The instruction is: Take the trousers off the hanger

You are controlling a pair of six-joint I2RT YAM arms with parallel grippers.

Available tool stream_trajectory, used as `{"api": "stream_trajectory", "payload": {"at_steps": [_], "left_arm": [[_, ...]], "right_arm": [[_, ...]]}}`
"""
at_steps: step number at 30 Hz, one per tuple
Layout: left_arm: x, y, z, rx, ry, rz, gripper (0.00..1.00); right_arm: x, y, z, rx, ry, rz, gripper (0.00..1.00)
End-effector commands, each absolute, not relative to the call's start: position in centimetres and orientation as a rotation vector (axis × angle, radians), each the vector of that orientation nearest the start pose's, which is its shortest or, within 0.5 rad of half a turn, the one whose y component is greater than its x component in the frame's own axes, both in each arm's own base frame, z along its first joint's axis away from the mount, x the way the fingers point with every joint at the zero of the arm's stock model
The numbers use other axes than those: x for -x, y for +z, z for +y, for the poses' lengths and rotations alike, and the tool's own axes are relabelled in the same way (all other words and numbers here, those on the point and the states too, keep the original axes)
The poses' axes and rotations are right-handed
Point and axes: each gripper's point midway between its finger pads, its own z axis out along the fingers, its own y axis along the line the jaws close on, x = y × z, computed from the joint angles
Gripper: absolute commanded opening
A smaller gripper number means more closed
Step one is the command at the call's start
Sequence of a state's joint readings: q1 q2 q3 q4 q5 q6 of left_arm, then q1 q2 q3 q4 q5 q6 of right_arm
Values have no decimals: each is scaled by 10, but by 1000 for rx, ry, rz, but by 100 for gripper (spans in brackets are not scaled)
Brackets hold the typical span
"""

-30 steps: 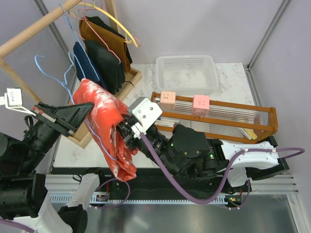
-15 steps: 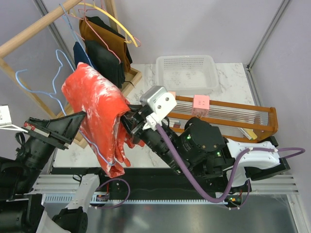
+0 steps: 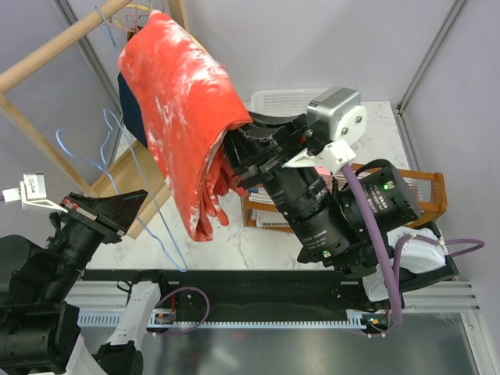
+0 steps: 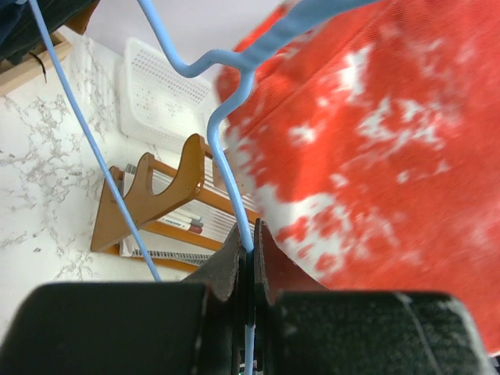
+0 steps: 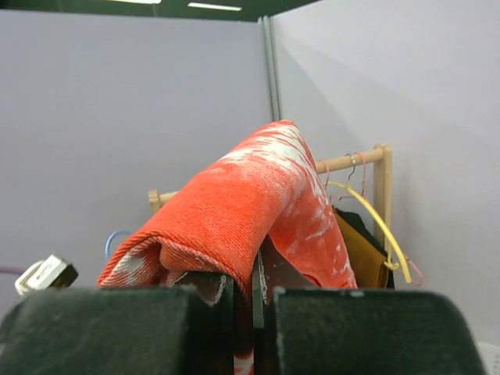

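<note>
The left arm [image 3: 47, 266] and right arm [image 3: 328, 219] are built of matt black cylindrical links with white shells [image 3: 422, 254] at the bases, a purple cable [image 3: 366, 221] is run along the right arm, a grey-white camera box [image 3: 337, 116] is mounted at its wrist, and the left pincer [image 4: 248, 242] is formed of black wedge-shaped fingers [image 4: 226, 269].

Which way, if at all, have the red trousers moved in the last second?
Yes. The red trousers, in the right gripper, moved up the top view: from below the white basket's left edge to level with it.
</note>
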State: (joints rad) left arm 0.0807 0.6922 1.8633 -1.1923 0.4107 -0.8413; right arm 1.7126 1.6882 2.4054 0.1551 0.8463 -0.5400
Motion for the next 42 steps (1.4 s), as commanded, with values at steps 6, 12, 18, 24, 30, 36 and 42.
{"api": "stream_trajectory", "payload": {"at_steps": [6, 12, 18, 24, 30, 36, 42], "left_arm": [[-88, 480, -92, 367, -859, 1664, 2], [-92, 476, -98, 306, -869, 1700, 2], [-97, 467, -100, 278, -872, 1737, 2], [-106, 465, -102, 248, -874, 1756, 2], [-115, 464, -102, 233, -873, 1763, 2], [-120, 464, -104, 216, -881, 1769, 2], [-125, 461, -104, 208, -875, 1784, 2]], "right_arm": [[-142, 751, 285, 21, 672, 834, 0], [-204, 737, 266, -34, 471, 868, 0], [-257, 731, 238, -101, 346, 876, 0], [-313, 718, 205, -165, 252, 907, 0], [-361, 696, 180, -187, 172, 959, 0], [-406, 670, 160, -204, 84, 1017, 0], [-446, 645, 143, -227, 48, 1073, 0]]}}
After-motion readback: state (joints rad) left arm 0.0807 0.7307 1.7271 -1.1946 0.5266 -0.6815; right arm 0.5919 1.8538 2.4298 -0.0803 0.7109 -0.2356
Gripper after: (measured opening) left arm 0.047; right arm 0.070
